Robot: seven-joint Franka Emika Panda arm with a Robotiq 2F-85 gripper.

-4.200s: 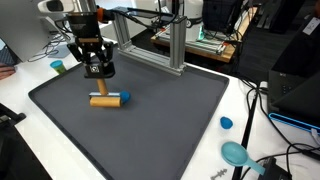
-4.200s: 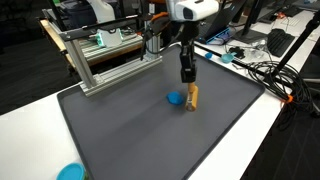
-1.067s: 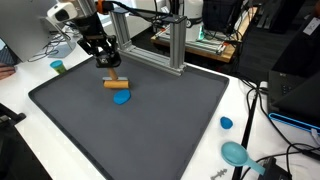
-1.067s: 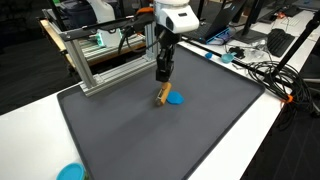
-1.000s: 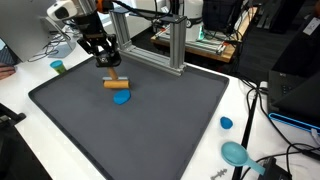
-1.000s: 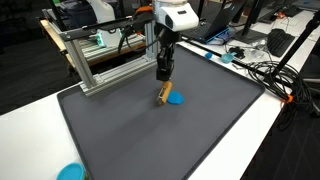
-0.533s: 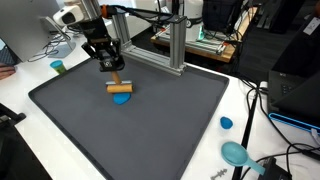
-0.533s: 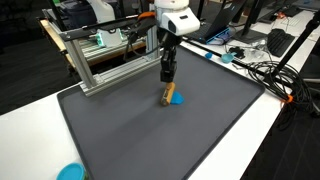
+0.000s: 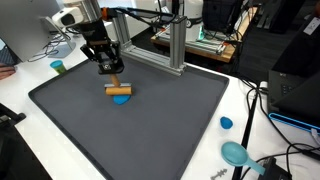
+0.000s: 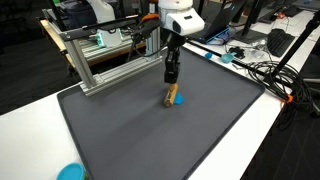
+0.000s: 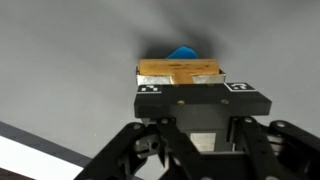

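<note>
- At the far-centre part of the dark mat (image 9: 180, 125), a wooden roller (image 9: 120, 89) was found lying level, low over the surface and clamped between the jaws of the gripper (image 9: 115, 80).
- A blue piece (image 9: 122, 98) lay on the mat just under and beside the roller. Contact between the two could not be determined.
- The wrist view showed the roller (image 11: 180, 72) crosswise at the gripper (image 11: 185, 86), with the blue piece (image 11: 184, 53) visible past it.
- The mat covered most of a white table (image 9: 25, 100).
- An aluminium frame (image 10: 105, 60) stood along the mat's far edge.
- A small blue cap (image 9: 226, 123) and a teal round object (image 9: 236, 153) lay off the mat, well apart from the roller.
- Cables (image 10: 270, 75) and desk equipment filled the room behind.
- The arm (image 10: 178, 20) came down from above, wrist near vertical, with the gripper (image 10: 171, 84) pointing at the mat.
</note>
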